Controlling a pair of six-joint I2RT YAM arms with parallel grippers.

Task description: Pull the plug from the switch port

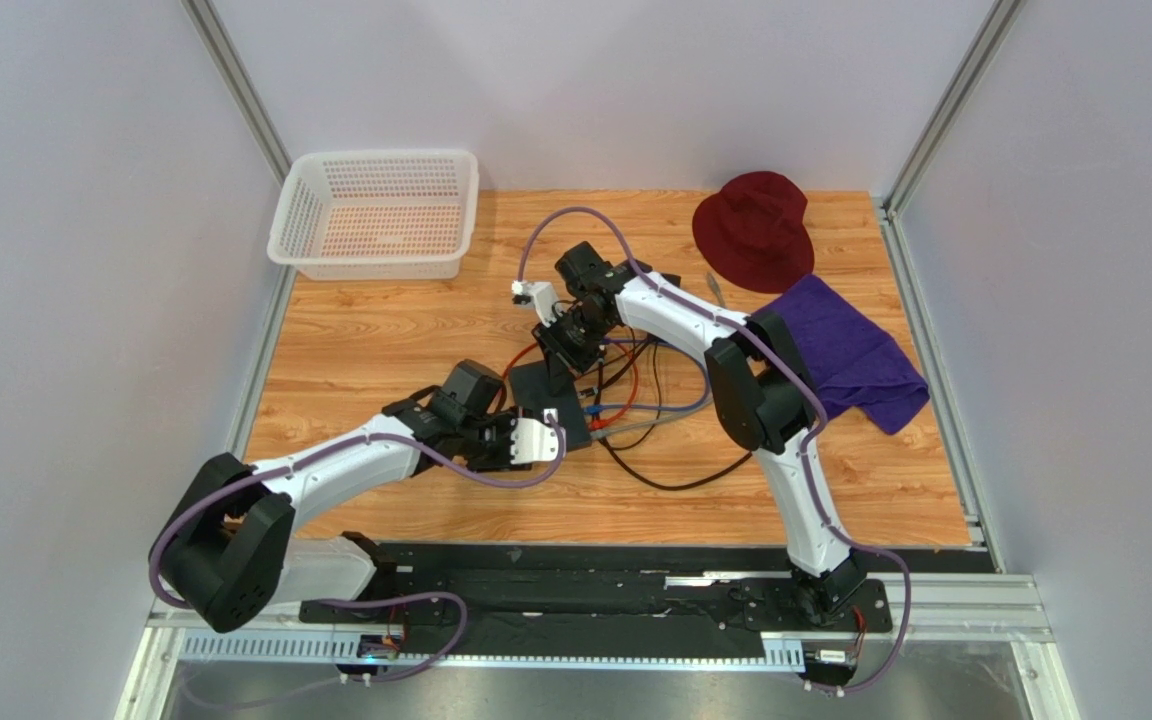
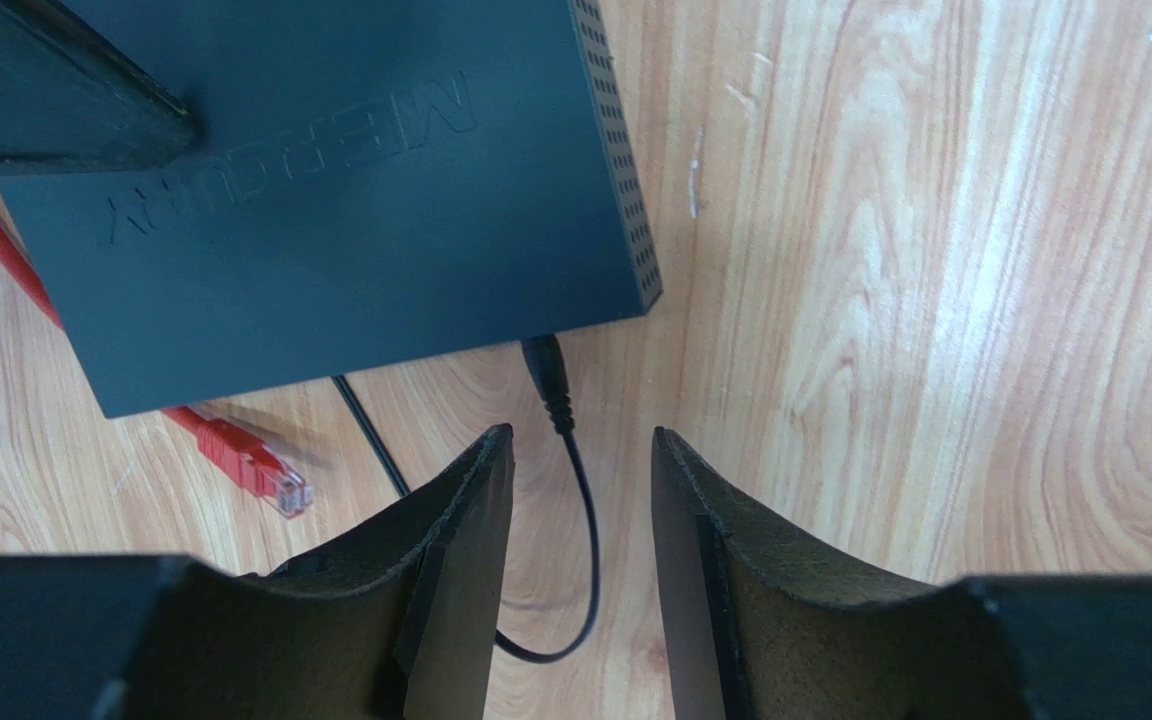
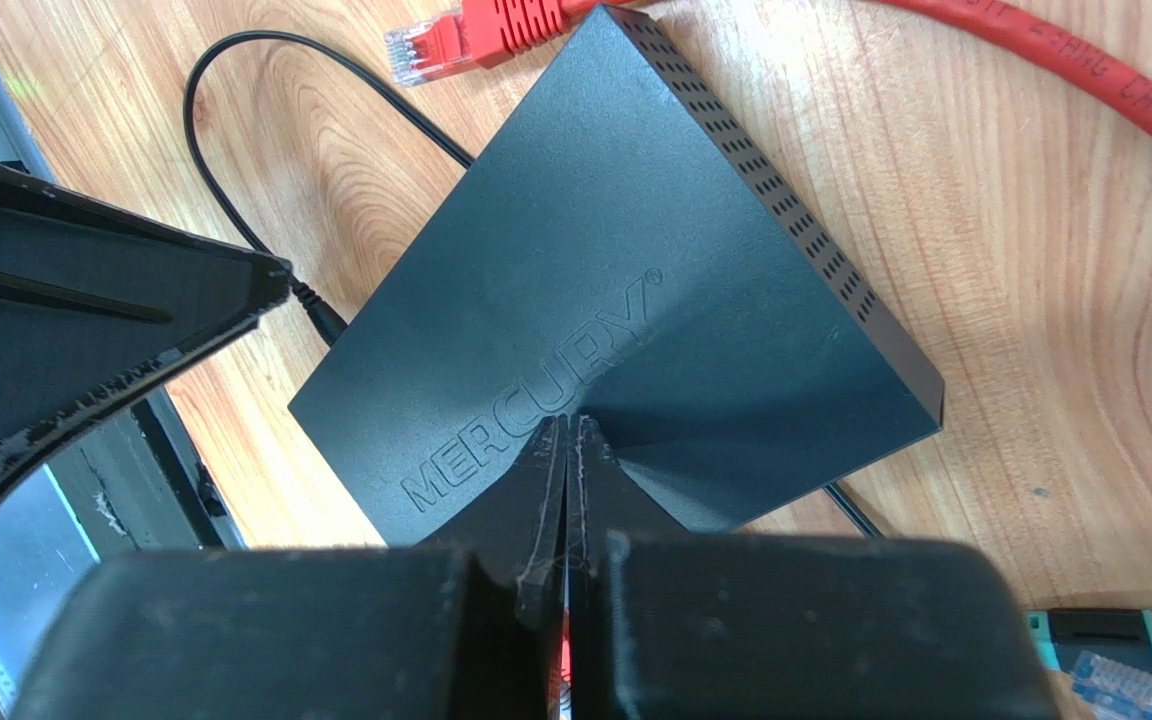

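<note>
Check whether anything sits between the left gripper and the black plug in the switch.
Nothing visible does. The open left gripper faces the black plug directly, with only the plug's own cable passing between its jaws. The loose red connector lies off to one side.

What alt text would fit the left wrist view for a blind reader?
The open left gripper faces a black plug seated in the near edge of a dark grey switch on a wooden table. An unplugged red cable end lies beside it.
</note>
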